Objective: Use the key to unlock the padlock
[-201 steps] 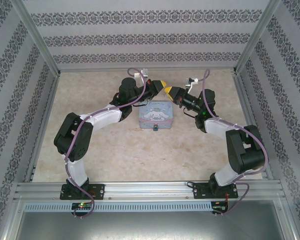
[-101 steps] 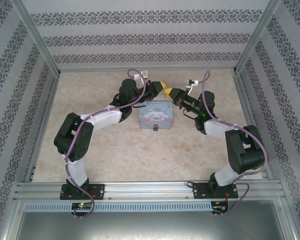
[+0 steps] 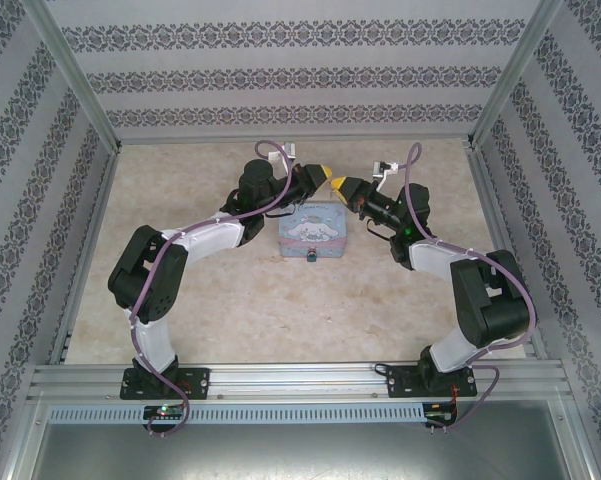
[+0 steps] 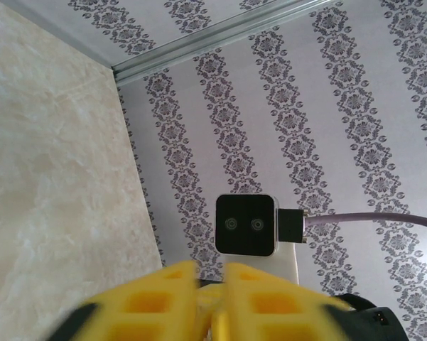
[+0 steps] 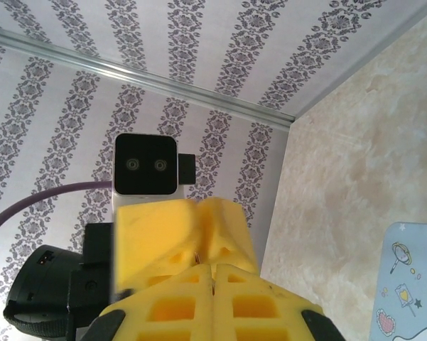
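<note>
The padlock, tiny with a blue-teal body, hangs at the near front of the light-blue cartoon tin. Both arms are raised above the tin's far edge, yellow fingertips nearly tip to tip. My left gripper has its fingers drawn together, blurred and close to the camera. My right gripper is shut, and a thin dark sliver, the key, pokes from its tips toward the seam of the left gripper's fingers. Whether the left fingers also pinch it is unclear.
The tin's corner lies low at the right in the right wrist view. Patterned walls with aluminium posts enclose the marble-look table. Each wrist camera faces the other. Purple cables loop over both arms.
Both grippers have stayed tip to tip above the tin, shifting only slightly. The tin and padlock have not moved.
</note>
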Robot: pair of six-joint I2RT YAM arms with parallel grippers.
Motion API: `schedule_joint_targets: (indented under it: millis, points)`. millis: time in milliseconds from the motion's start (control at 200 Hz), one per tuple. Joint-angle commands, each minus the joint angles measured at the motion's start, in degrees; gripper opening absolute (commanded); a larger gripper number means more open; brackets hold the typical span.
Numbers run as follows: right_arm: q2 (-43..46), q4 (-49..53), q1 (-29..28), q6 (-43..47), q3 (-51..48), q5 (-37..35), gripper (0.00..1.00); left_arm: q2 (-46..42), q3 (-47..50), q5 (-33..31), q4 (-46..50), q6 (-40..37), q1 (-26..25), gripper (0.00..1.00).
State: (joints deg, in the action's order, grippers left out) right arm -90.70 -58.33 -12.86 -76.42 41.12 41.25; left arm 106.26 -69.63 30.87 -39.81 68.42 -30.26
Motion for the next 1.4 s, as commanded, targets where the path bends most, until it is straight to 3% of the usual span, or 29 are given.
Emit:
schedule_joint_targets:
  millis: [0,115,260,570,734,1044,1394]
  points:
    - [-0.7,-1.7,0.6,0.1,-1.0,-1.2,0.0,0.0,-2.2,-0.7,0.6,-0.4,0.5,0.59]
    - [0.1,-1.4,0.9,0.5,-2.2,-1.2,0.0,-1.4,-2.4,-1.0,3.1,-1.4,1.1,0.81]
    - [1.2,-1.0,1.3,0.7,-4.1,-1.6,0.0,-4.9,0.5,-1.1,6.1,-3.1,2.2,0.89]
    - [4.3,1.4,1.0,1.7,-9.1,-5.7,0.0,-16.3,11.2,0.8,24.4,-15.7,1.9,0.91]
    - [4.9,1.7,0.5,1.9,-11.9,-7.5,0.0,-20.3,18.3,0.5,28.2,-20.5,-0.6,0.91]
    - [4.9,1.7,-1.0,3.5,-14.8,-9.2,0.0,-17.9,24.4,-4.6,27.1,-26.6,-9.6,0.88]
    - [1.0,-0.6,-1.3,4.7,-14.6,-9.4,0.0,-8.4,22.8,-7.8,20.7,-28.6,-10.9,0.85]
